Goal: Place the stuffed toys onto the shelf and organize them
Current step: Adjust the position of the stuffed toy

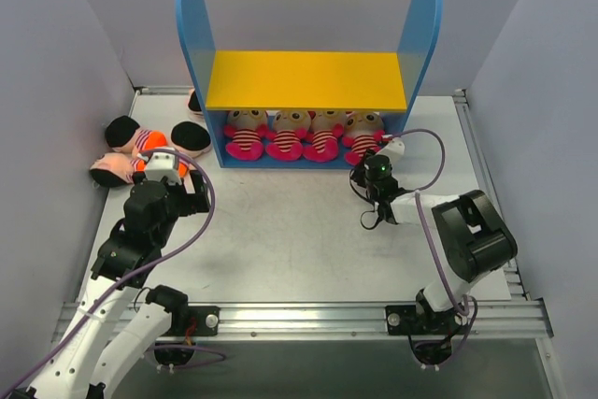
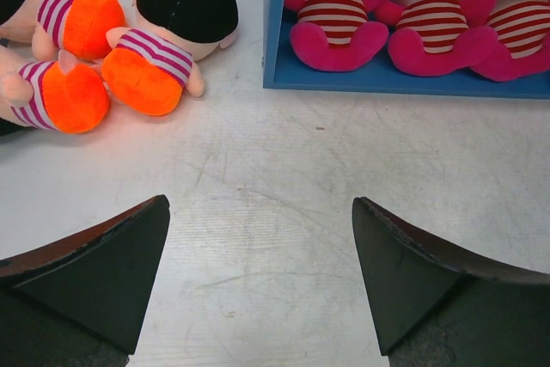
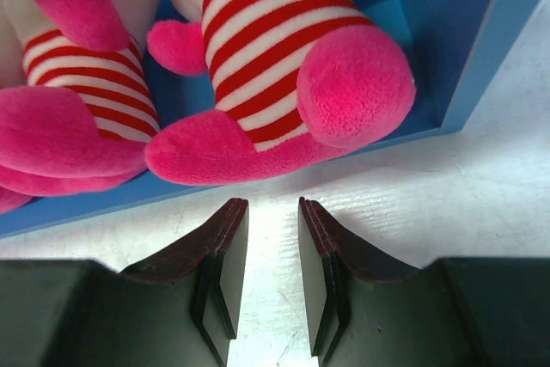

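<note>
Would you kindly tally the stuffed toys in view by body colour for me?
Pink-bodied striped toys, on the lower level of the shelf: 4
Orange-bottomed toys, left of the shelf, one peeking from behind it: 4
Total: 8

Bright, even light comes from above; the shelf [image 1: 308, 81] throws soft shadow over its lower level; all pictures are sharp.

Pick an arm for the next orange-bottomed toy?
Left. The left pincer, wide open, faces the orange-bottomed toys beside the shelf; the right pincer, empty, barely open, sits at the striped toys.
</note>
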You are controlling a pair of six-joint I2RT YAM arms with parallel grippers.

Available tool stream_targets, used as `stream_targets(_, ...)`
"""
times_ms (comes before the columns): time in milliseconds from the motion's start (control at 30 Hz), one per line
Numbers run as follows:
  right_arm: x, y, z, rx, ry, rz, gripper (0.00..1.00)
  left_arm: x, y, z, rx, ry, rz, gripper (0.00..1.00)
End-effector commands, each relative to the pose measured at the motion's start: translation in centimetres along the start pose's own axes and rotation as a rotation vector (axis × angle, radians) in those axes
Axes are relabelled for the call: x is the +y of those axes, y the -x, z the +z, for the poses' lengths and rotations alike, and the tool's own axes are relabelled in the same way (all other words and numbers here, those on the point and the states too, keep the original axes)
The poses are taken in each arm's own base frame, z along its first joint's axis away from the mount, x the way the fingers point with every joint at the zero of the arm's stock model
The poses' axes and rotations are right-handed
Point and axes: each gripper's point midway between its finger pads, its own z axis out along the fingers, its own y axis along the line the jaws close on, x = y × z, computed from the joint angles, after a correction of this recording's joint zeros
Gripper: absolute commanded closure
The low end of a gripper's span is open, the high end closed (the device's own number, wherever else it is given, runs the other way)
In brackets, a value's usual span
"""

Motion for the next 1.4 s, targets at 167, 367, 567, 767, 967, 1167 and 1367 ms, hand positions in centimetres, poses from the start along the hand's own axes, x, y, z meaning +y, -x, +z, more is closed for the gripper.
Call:
stream_targets(167, 1.9, 2.4, 2.1, -0.093, 0.043, 0.073, 0.7, 0.0, 0.8, 0.0, -0.03, -0.006, 0.007, 0.04)
stream_targets(367, 1.9, 2.7, 2.9, -0.116, 0.04, 0.096, 0.7, -0.1, 0.8, 0.0, -0.03, -0.007, 0.007, 0.04)
stream_targets(567, 2.6, 3.1, 3.4, -0.129, 0.055, 0.112, 0.7, 0.0, 0.7, 0.0, -0.03, -0.004, 0.009, 0.04)
stream_targets(767, 2.3, 2.9, 3.2, -0.125, 0.05, 0.115, 0.7, 0.0, 0.8, 0.0, -0.032, -0.005, 0.008, 0.04)
stream_targets(967, 2.4, 2.7, 2.1, -0.107, 0.066, 0.089, 0.7, 0.0, 0.7, 0.0, -0.03, -0.006, 0.009, 0.04)
stream_targets(1167, 4.2, 3.5, 0.2, -0.106, 0.108, 0.026, 0.68, -0.1, 0.8, 0.0, -0.031, -0.009, 0.008, 0.04)
stream_targets(1367, 7.7, 5.2, -1.7, -0.137, 0.183, -0.03, 0.64, -0.1, 0.7, 0.0, -0.03, -0.011, 0.007, 0.04)
